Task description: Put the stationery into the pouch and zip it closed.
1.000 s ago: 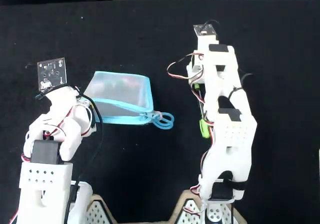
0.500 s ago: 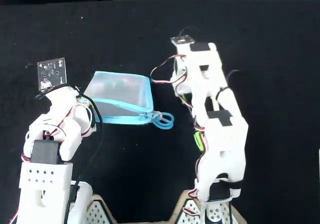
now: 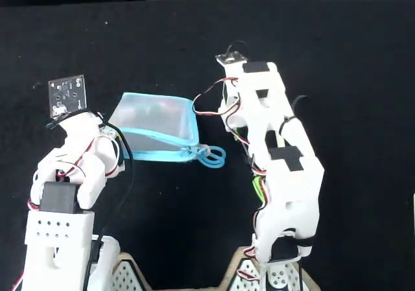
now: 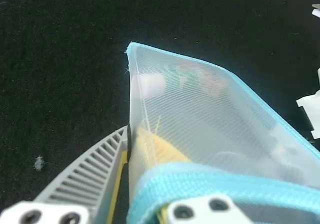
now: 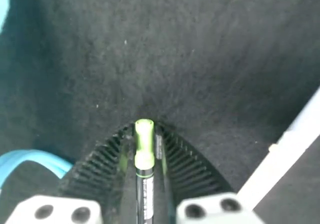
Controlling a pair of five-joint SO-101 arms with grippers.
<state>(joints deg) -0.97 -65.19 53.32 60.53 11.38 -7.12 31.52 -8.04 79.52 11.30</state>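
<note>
From above, the right arm (image 3: 272, 148) is swinging nearer the translucent blue-trimmed pouch (image 3: 155, 124) on the black felt table (image 3: 363, 70); at the left wrist, the left gripper (image 4: 131, 149) is clamping its ribbed mesh edge; at the right wrist, the right gripper (image 5: 144, 134) is pinching a green-capped marker (image 5: 144, 146).

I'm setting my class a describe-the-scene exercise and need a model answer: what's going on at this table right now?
The left end effector is clamped on one end of the blue pouch, which lies on the black table with several items showing through its wall. The right end effector holds a green-capped pen near the zip pull, not yet inside the pouch.
</note>
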